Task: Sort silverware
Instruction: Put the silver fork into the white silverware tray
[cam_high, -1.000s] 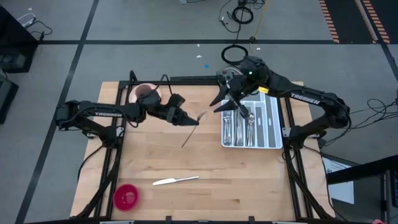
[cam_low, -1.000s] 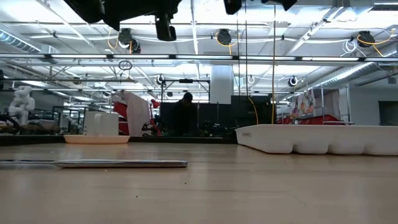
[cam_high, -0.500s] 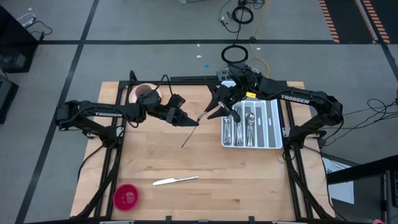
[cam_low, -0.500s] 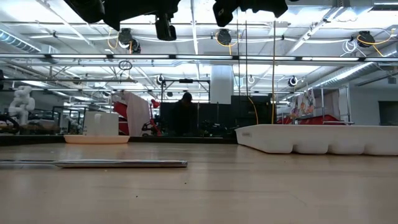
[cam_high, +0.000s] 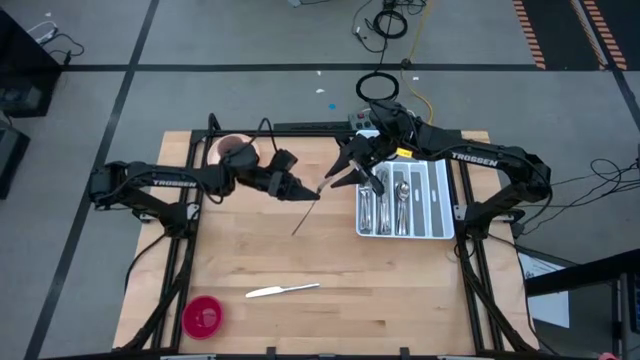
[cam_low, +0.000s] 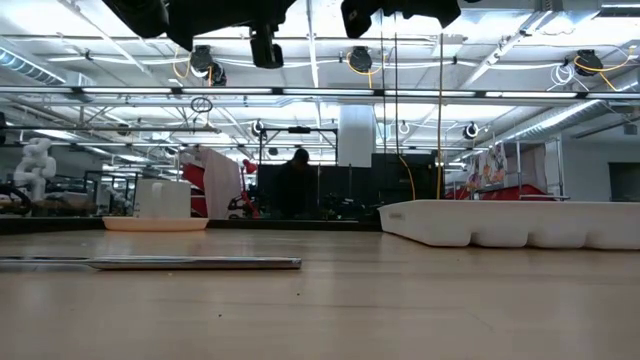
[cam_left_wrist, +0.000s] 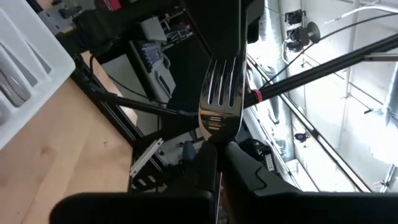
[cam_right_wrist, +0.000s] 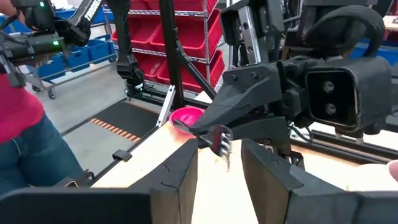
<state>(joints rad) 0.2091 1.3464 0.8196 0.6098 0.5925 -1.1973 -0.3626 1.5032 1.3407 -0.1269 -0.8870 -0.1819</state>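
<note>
High view: a fork (cam_high: 308, 207) is held tight by the left gripper (cam_high: 303, 195), just beside the white tray (cam_high: 437, 205). The right gripper (cam_high: 338, 176) is spread open around the fork's prongs. A knife (cam_high: 282, 291) is left lying far from the tray.

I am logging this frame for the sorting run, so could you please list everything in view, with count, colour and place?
Fork: one, silver, held up over the table's middle by the left gripper, tines toward the right gripper.
Table knife: one, silver, flat on the table near its front edge.
Silverware in tray: several pieces, silver, in the left-hand compartments; exact count unclear.
Cutlery tray: one, white, right side of the table.
Cup on saucer: one, pink, back left corner.
Round red object: one, front left corner.
Table: one, light wood.
Person: one, red top and blue trousers, at the table's front side.
Left gripper: shut on the fork's handle.
Right gripper: open, at the fork's tines.
</note>
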